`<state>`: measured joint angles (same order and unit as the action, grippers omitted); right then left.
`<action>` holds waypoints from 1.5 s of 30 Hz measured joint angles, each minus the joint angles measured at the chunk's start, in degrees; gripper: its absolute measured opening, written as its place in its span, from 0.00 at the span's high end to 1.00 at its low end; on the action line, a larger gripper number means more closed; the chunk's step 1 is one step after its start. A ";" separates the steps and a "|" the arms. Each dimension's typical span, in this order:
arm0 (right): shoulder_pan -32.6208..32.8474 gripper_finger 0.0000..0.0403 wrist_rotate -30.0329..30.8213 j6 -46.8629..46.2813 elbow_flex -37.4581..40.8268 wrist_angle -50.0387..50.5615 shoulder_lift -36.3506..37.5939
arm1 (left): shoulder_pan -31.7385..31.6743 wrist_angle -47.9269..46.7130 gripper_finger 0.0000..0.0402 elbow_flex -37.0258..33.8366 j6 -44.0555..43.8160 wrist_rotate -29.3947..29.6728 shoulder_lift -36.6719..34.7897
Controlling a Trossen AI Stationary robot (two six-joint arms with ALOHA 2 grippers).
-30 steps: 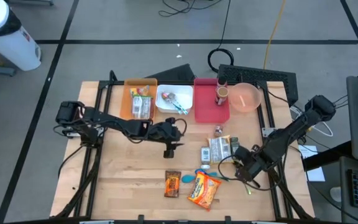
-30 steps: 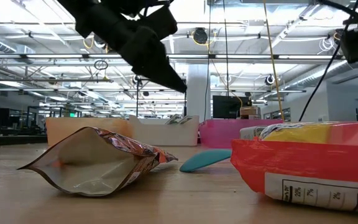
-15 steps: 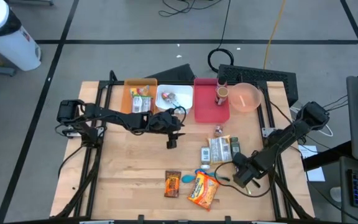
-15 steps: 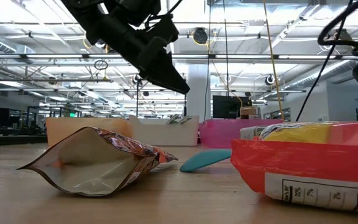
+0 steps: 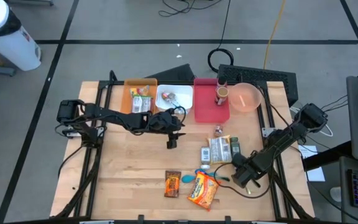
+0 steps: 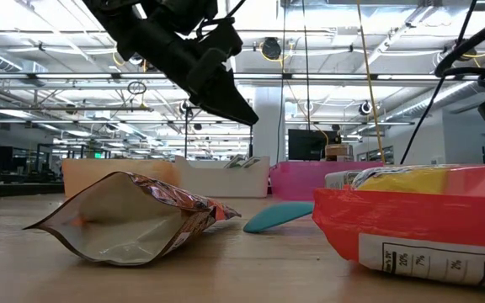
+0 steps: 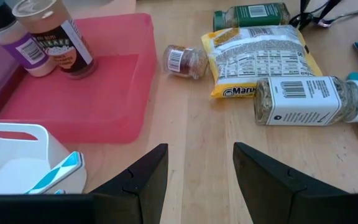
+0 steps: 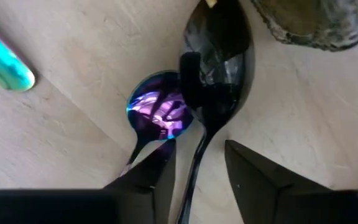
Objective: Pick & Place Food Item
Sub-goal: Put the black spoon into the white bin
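1. The left gripper (image 5: 170, 142) hangs over bare wood at mid-table, fingers parted, holding nothing.
2. The orange snack bag (image 5: 203, 190) lies at the near edge.
3. Just right of the bag, the right gripper (image 5: 234, 177) is low, its jaws apart around a black spoon (image 8: 213, 68).

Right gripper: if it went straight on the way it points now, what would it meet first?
Probably the black spoon, lying between the right gripper's open fingers, with an iridescent purple spoon right beside it; depth is unclear.
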<state>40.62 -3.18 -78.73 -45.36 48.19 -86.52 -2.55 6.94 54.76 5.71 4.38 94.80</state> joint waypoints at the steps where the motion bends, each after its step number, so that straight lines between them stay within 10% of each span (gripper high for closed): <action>1: 0.00 0.70 0.00 0.23 0.02 -0.11 0.00 | 0.00 -0.02 0.54 0.00 -0.02 0.00 0.00; 9: 0.00 0.98 -0.07 3.40 0.11 -0.51 -0.13 | 0.00 -0.03 0.54 0.00 -0.01 0.00 0.00; 25: 0.08 0.99 -2.65 7.98 -11.43 18.76 2.58 | 0.04 0.13 0.54 -0.02 -2.03 -2.24 0.00; 31: 0.00 1.00 6.83 13.33 -22.62 25.90 3.08 | 1.14 -0.91 0.54 -0.02 -2.94 -6.33 0.00; 45: -11.37 1.00 13.15 49.50 -27.50 7.72 3.30 | 10.39 1.64 0.54 -0.07 12.62 -5.84 -3.08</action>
<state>29.25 9.97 -29.24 -72.86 55.91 -83.22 7.84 8.58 54.70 18.33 -1.45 91.72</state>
